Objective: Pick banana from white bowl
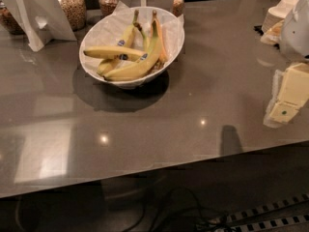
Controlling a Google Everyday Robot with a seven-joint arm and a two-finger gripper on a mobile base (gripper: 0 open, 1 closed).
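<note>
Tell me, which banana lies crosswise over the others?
The straighter banana, lying left-to-right across the pile in the white bowl; the long curved banana points toward the back. The gripper hangs far right, apart.

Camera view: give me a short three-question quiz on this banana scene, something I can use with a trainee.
1. True or false: the banana with the greenish stem lies inside the white bowl.
2. Where is the gripper? A) directly above the bowl; B) at the right edge of the view, well away from the bowl; C) gripping the banana.
3. Fill in: behind the bowl stand filled glass ____.

Key: 1 true; 2 B; 3 jars.
</note>
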